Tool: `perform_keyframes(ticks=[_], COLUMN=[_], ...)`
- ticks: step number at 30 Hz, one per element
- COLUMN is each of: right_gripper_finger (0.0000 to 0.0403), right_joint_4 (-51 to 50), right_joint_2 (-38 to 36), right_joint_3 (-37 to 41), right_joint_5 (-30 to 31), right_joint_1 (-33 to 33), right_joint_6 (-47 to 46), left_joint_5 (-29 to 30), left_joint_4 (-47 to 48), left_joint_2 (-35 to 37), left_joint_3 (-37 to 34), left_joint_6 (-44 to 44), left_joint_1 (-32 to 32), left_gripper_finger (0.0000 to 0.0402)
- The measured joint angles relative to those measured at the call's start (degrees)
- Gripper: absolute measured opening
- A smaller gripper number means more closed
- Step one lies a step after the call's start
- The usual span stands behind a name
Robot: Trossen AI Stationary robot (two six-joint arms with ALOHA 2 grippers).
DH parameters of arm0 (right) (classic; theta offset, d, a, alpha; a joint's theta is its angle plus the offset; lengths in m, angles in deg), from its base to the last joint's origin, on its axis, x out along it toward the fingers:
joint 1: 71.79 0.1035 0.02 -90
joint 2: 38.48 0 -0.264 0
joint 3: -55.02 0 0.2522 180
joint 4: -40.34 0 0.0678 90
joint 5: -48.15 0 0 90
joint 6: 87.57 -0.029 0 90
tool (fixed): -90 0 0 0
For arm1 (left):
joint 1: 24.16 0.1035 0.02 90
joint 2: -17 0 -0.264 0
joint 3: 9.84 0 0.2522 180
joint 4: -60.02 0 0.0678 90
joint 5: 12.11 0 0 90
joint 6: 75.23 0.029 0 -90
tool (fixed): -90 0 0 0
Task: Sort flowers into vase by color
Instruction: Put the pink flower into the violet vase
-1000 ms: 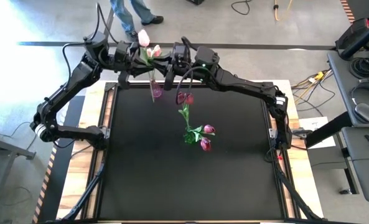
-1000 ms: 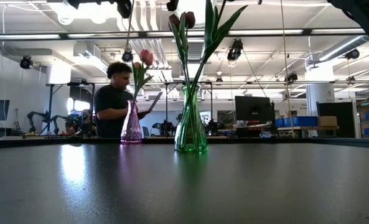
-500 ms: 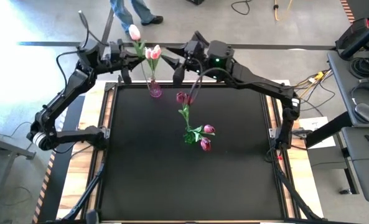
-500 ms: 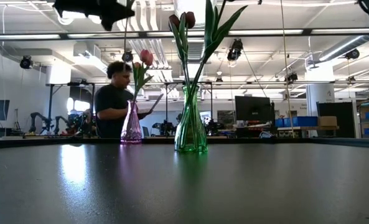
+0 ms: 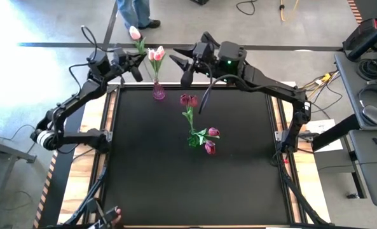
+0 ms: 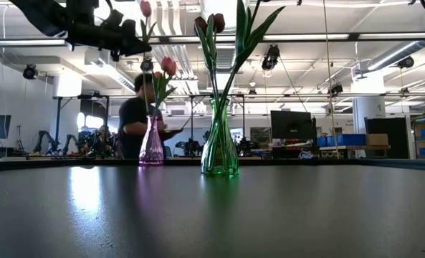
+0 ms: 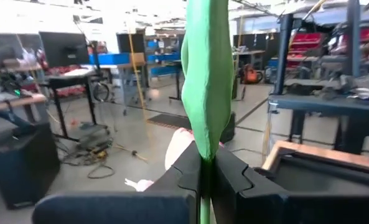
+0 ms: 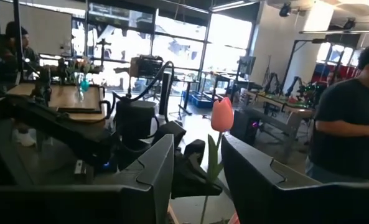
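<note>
My left gripper hovers over the table's far edge, left of the purple vase, shut on a pale pink tulip. The purple vase holds two pink tulips. My right gripper hangs open in the air to the right of that vase, with nothing between its fingers. In the right wrist view the held tulip shows between the open fingers, farther off. The green vase stands mid-table with dark magenta tulips in it. My left gripper pinches the tulip's green stem between its two fingers, just below a long leaf. The fingers are about level and come from the table's left, lying across the stem. The tulip stands upright, head up, lifted clear.
In the low view, the purple vase and the green vase stand side by side on the black table top. A person stands in the room beyond the far edge. The table's near half is bare black mat.
My right gripper has opened and drawn back toward the table's right, away from the tulip. My left gripper, still shut on the stem, has carried the tulip toward the table's left and lower, tipping toward level. The tulip stays upright.
</note>
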Motion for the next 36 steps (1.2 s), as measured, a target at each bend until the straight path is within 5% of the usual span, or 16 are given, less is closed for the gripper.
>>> perform_keyframes(ticks=[36], right_gripper_finger=[0.0109], right_joint_4=[-1.8], right_joint_2=[0.1], right_joint_3=[0.2], right_joint_5=[0.0], right_joint_1=[0.0], right_joint_6=[-0.5], left_joint_5=[1.5], left_joint_4=[-5.4], left_joint_2=[-8.5], left_joint_3=[-0.4], left_joint_6=[-1.3], left_joint_1=[0.0], left_gripper_finger=[0.0000])
